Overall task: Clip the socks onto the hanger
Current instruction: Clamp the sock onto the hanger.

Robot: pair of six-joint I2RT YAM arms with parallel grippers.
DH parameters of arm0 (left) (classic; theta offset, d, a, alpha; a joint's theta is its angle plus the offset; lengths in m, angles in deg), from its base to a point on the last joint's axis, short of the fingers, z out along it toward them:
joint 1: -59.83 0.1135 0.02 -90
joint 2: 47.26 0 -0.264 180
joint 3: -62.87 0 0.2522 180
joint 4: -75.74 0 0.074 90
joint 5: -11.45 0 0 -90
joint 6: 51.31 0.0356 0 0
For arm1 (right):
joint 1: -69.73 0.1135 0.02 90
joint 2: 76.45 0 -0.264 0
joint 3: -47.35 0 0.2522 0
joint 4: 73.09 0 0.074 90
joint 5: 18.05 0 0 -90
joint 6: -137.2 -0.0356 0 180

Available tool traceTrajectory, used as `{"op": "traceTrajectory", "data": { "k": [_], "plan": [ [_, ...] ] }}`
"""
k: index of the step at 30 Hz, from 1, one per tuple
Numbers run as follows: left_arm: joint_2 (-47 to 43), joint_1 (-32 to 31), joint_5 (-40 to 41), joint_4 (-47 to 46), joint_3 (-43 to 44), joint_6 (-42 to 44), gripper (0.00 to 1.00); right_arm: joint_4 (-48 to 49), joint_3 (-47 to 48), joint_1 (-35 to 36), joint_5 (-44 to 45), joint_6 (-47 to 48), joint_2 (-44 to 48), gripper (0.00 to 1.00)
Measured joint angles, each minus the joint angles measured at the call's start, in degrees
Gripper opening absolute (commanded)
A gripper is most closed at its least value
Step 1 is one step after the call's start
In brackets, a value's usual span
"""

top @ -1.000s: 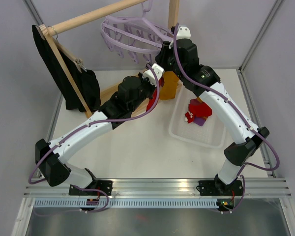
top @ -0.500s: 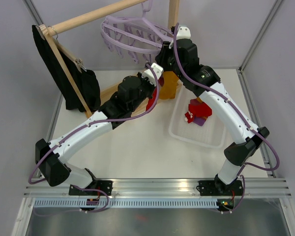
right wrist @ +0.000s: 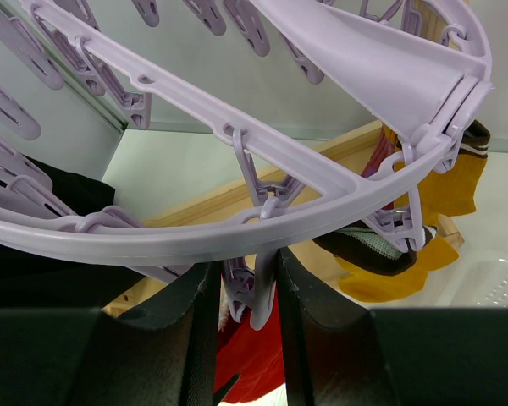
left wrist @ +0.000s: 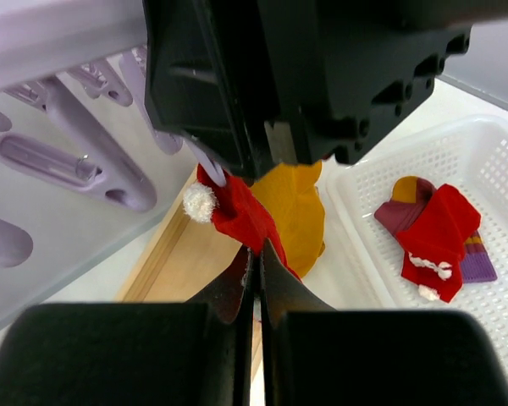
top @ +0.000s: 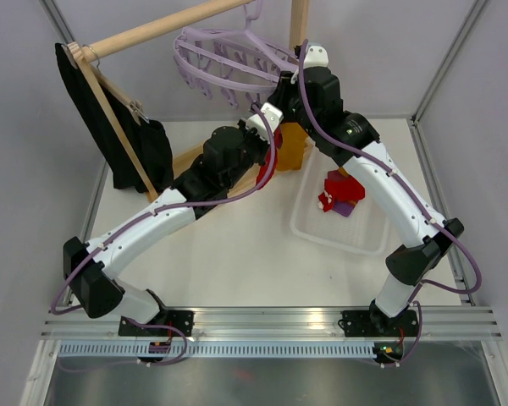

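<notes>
The lavender hanger (top: 224,59) hangs from the wooden rack at the back; its ring (right wrist: 237,144) fills the right wrist view. My right gripper (right wrist: 241,292) is shut on one dangling peg (right wrist: 254,292) of the ring, squeezing it. My left gripper (left wrist: 258,254) is shut on a red sock (left wrist: 237,211) with a white pompom, held up just under that peg; the sock shows below the peg in the right wrist view (right wrist: 254,364) and between the arms from above (top: 263,173). A mustard-yellow sock (top: 289,145) hangs clipped beside it. More socks (top: 340,193) lie in the basket.
A white mesh basket (top: 322,233) sits at the right with red, maroon and purple socks. A wooden rack beam (top: 152,30) carries a wooden hanger with black cloth (top: 127,144) at the left. A wooden base board (left wrist: 182,254) lies under the grippers.
My left gripper has moved slightly up and back toward the hanger, raising the red sock nearer the peg. The right arm has stayed in place.
</notes>
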Motion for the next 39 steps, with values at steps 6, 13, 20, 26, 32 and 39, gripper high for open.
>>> {"op": "traceTrajectory", "data": {
  "k": [6,13,20,26,32,39],
  "plan": [
    [0.5,0.0,-0.4,-0.5,1.4,-0.3,0.02,0.0,0.0,0.0,0.0,0.0,0.0,0.0],
    [0.7,0.0,-0.5,-0.8,2.2,-0.4,0.02,0.0,0.0,0.0,0.0,0.3,0.0,0.0],
    [1.2,0.0,-0.4,-1.6,2.6,-0.5,0.02,0.2,-0.2,0.0,0.0,0.8,0.0,0.15],
    [1.7,0.0,-0.4,-1.7,2.6,-0.9,0.02,1.2,-1.8,0.0,-0.2,1.3,0.1,0.56],
    [3.0,0.0,-0.5,-1.0,4.5,-1.7,0.27,1.3,-2.2,-0.3,0.0,1.4,0.8,0.72],
    [3.2,0.0,-1.7,1.4,4.9,-4.1,0.5,1.5,-4.9,-0.4,-0.1,1.1,3.8,0.82]
  ]
}}
